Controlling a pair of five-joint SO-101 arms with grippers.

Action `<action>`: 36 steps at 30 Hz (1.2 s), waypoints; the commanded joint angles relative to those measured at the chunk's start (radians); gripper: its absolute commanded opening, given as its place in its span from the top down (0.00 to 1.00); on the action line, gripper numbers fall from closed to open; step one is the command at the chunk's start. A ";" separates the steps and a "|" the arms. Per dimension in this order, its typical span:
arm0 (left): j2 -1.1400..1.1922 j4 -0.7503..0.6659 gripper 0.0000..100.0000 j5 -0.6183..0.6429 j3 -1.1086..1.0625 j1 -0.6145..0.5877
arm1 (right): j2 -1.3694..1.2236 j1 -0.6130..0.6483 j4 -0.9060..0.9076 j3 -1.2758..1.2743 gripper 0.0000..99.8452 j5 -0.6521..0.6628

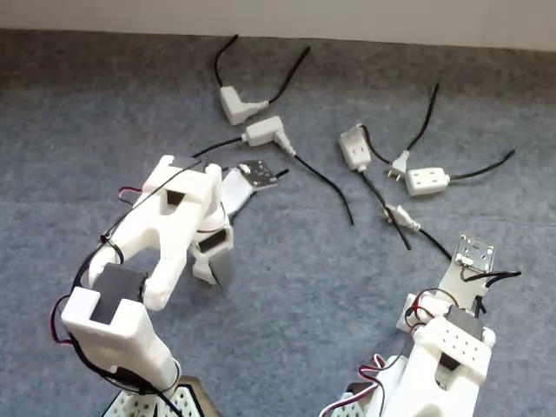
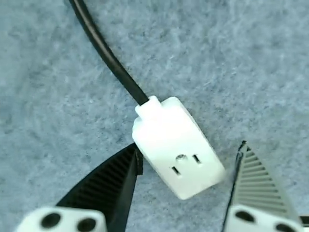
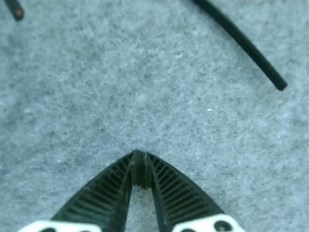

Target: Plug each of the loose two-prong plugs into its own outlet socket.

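Observation:
A white outlet socket point(image 2: 176, 152) with two empty slots and a black cable point(image 2: 104, 50) lies on the grey carpet between the jaws of my open left gripper point(image 2: 188, 147). The black finger point(image 2: 118, 179) touches its side and the grey finger point(image 2: 251, 179) stands just off it. From above, my left gripper point(image 1: 213, 271) hangs under the folded left arm. Two loose two-prong plugs point(image 1: 398, 165) point(image 1: 401, 215) lie at the right, near white sockets point(image 1: 354, 148) point(image 1: 426, 180). My right gripper point(image 3: 140, 166) is shut on nothing, just above bare carpet.
Two more white sockets point(image 1: 234, 104) point(image 1: 262, 132) with black cables lie at the back, left of centre. A cable end point(image 3: 279, 86) lies beyond the right gripper. The right arm point(image 1: 447, 352) is folded at the near right. The carpet's far edge point(image 1: 278, 36) meets a wall.

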State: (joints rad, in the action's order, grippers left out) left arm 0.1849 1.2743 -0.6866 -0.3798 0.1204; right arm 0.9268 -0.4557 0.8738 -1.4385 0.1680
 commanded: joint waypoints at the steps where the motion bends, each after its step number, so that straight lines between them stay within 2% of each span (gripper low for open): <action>1: -0.016 -0.012 0.69 0.068 -0.005 0.062 | 0.013 0.013 -0.008 0.002 0.99 0.008; 5: -0.027 0.005 0.69 0.170 0.010 0.136 | 0.013 0.013 -0.008 0.002 0.99 0.008; 13: -0.105 0.203 0.69 0.338 0.203 0.246 | 0.013 0.013 -0.008 0.002 0.99 0.008; 21: -0.105 0.201 0.69 0.417 0.220 0.378 | 0.013 0.013 -0.008 0.002 0.99 0.008; 24: -0.056 0.201 0.69 0.437 0.220 0.366 | 0.013 0.013 -0.008 0.002 0.99 0.008; 36: 0.012 0.209 0.69 0.430 0.219 0.183 | 0.013 0.015 -0.008 0.002 0.99 0.008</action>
State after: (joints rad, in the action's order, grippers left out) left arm 0.2094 1.4707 -0.2539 -0.1910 0.3521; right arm 0.9268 -0.4557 0.8738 -1.4385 0.1680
